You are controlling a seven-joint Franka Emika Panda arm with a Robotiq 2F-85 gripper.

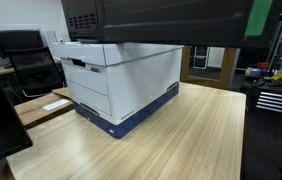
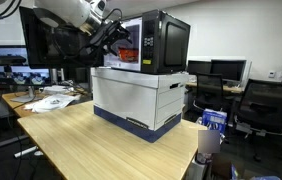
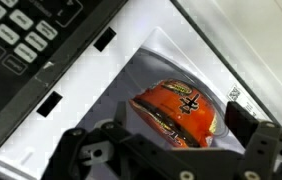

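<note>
In the wrist view an orange snack packet (image 3: 176,105) lies on the pale floor of a microwave's cavity (image 3: 131,75). My gripper (image 3: 179,117) hangs open just over it, one black finger (image 3: 119,116) at the packet's left and the other (image 3: 241,118) at its right, neither touching it. The microwave's keypad (image 3: 21,35) fills the upper left. In an exterior view the arm (image 2: 76,15) reaches from the left into the front of the black microwave (image 2: 161,40), where the gripper (image 2: 116,42) is. In the remaining exterior view the microwave (image 1: 161,20) hides the gripper.
The microwave stands on a white and blue file box (image 2: 141,95) (image 1: 121,85) on a wooden table (image 2: 91,140) (image 1: 181,135). Papers (image 2: 46,100) lie on another desk beside the table. Office chairs (image 2: 271,105) and monitors (image 2: 6,60) surround it.
</note>
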